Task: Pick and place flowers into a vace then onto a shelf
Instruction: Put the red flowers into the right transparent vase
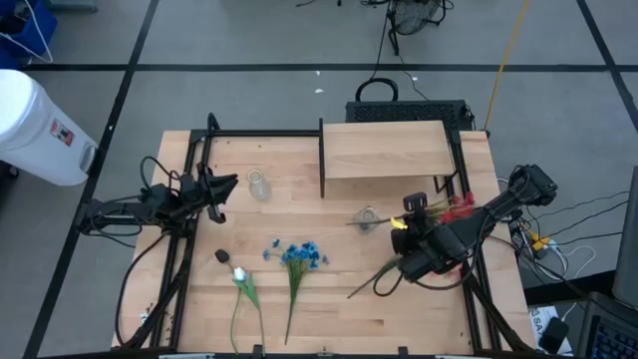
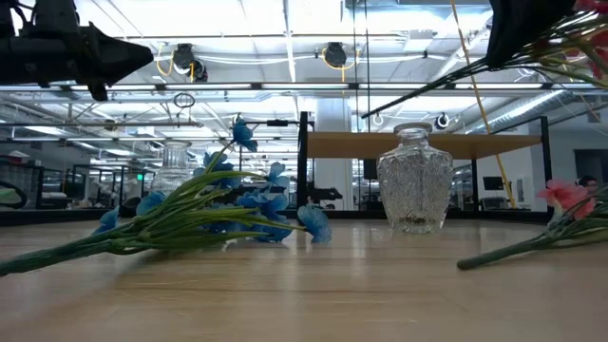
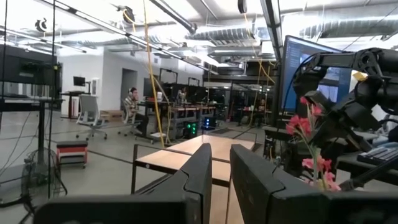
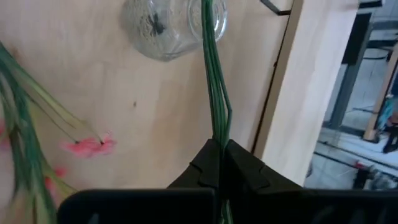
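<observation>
My right gripper [image 1: 402,229] hovers over the table's right part, shut on a spray of red-pink flowers [image 1: 454,209]. The spray's green stalks [image 4: 214,74] reach out above the clear glass vase [image 1: 367,217], which stands upright on the table in front of the shelf [image 1: 384,150]. A second red-pink spray [image 2: 568,195] lies flat on the table under that arm. The blue bunch [image 1: 297,257] and the white bud [image 1: 239,274] lie on the near middle of the table. My left gripper [image 1: 231,185] waits in the air at the left, its fingers a narrow gap apart, touching nothing. My right gripper pinches the bundle of green stalks [image 4: 217,134] between its two fingers, with the fingers lying across the stalks. The spray is lifted clear of the table. Its bare stalk ends [image 2: 380,106] slant down toward the vase, and its blossoms [image 2: 589,14] lie back by the wrist.
A second, smaller glass jar [image 1: 258,184] stands on the table's left part, close to my left gripper. The shelf's thin dark upright panel [image 1: 321,160] is at its left end. Dark frame rails [image 1: 189,249] run along both table sides.
</observation>
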